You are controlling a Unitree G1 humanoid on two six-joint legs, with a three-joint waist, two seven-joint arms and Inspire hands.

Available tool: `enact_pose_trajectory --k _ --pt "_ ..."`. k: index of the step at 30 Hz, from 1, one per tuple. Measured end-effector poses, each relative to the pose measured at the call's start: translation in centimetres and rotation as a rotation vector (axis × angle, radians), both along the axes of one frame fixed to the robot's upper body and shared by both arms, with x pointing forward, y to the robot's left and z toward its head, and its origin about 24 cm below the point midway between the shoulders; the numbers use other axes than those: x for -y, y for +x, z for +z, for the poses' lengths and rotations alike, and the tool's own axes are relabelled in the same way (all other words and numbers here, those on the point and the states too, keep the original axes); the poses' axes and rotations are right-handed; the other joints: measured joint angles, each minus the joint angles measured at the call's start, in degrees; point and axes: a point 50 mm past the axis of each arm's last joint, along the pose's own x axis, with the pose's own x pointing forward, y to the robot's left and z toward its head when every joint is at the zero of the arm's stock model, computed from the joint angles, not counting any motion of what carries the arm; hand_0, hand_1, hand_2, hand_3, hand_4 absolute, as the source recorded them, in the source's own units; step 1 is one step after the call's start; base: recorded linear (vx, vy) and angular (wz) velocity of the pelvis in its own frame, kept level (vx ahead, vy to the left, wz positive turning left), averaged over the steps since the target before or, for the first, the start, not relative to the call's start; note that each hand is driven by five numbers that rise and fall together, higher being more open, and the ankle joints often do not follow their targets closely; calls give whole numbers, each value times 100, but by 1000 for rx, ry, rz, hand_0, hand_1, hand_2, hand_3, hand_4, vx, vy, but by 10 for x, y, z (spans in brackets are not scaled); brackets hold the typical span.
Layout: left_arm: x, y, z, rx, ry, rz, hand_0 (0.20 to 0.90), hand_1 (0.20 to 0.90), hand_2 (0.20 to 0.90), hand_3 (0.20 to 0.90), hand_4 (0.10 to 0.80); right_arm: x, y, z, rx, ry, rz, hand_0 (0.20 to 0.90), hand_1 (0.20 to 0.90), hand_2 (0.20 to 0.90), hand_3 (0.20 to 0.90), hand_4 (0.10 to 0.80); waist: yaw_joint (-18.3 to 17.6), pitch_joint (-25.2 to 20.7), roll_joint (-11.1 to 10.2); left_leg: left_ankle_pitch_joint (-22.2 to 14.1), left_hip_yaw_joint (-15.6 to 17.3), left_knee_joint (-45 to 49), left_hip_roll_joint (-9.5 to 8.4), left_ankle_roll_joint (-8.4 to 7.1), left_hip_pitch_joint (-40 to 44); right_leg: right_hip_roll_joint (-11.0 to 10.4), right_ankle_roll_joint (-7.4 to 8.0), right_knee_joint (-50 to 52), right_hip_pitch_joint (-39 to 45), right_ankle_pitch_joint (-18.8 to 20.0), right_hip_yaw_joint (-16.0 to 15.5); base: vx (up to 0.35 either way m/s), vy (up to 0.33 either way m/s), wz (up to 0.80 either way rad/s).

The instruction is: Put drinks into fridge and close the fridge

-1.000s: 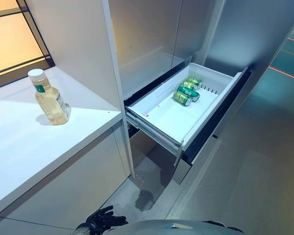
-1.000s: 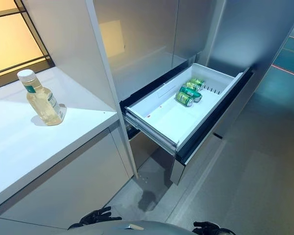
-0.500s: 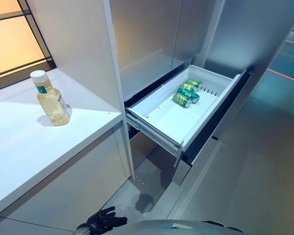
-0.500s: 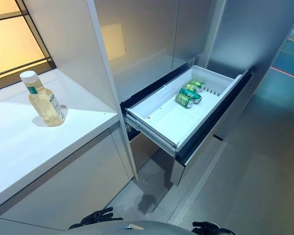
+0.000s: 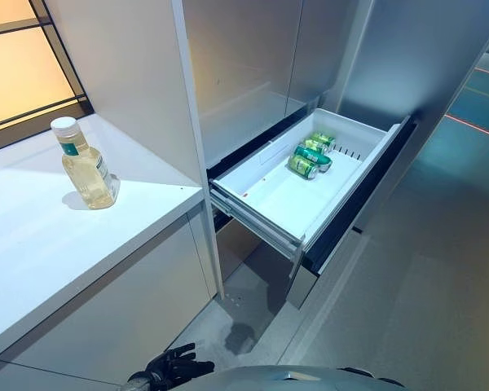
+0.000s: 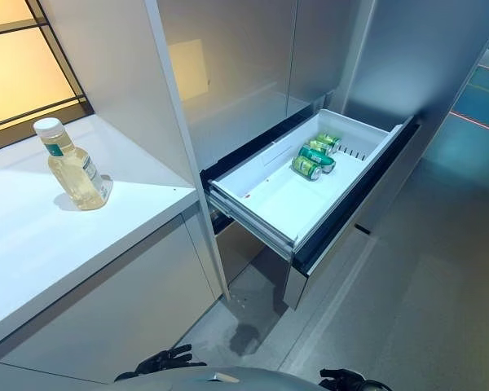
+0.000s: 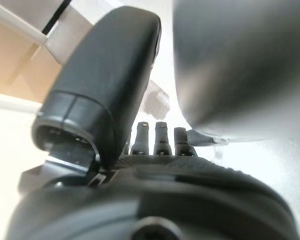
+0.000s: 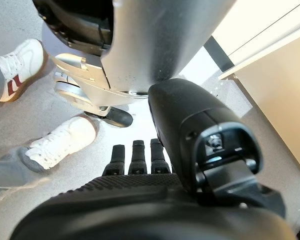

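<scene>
white plastic fridge drawer (image 5: 287, 199) pulled out, containing four green cans (image 5: 311, 152) lying flat. clear bottle (image 5: 83, 164) upright on tabletop (image 5: 57, 236). left robot hand (image 5: 173, 366) and right robot hand (image 6: 342, 378) hanging low, fingers relaxed, empty.

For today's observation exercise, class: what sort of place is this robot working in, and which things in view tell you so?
Most likely a kitchen. A fridge drawer stands pulled open with green cans lying in its far end, a bottle of pale liquid stands on a white counter, and tall plain cabinet fronts rise behind.

White counter (image 5: 57, 244), grey floor (image 5: 424, 309), perhaps an amber-lit window (image 5: 20, 73).
</scene>
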Motion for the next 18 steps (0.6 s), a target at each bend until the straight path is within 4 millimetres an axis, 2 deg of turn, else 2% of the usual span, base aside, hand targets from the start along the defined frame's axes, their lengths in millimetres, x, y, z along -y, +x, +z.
enact_pose_trajectory --k 4,7,9,14,18 --pt "3 8 3 60 32 -183 900 900 900 900 800 0 1 0 6 1 7 900 900 900 900 800 -18 3 -4 0 6 -1 1 0 2 -2 0 0 -1 0 6 0 0 0" --pt "11 24 10 149 63 -381 900 900 900 900 800 0 2 1 11 3 15 900 900 900 900 800 -31 9 -8 0 30 -1 5 0 7 -6 1 7 -11 1 26 -36 10 -3" --pt "19 35 14 210 65 -455 900 900 900 900 800 0 3 1 13 4 23 900 900 900 900 800 -37 14 -9 -1 45 -3 5 0 5 -7 1 18 -25 1 44 -37 8 -4" --pt "44 67 29 375 89 -612 900 900 900 900 800 -2 10 2 28 17 55 900 900 900 900 800 -128 36 -29 0 76 -4 12 -1 -12 -11 2 32 -64 2 72 -25 6 -3" --pt "49 84 39 459 111 -636 900 900 900 900 800 -2 15 3 37 22 67 900 900 900 900 800 -198 65 -5 -1 95 -4 16 -1 -13 -14 2 23 -70 2 88 -3 3 -1"
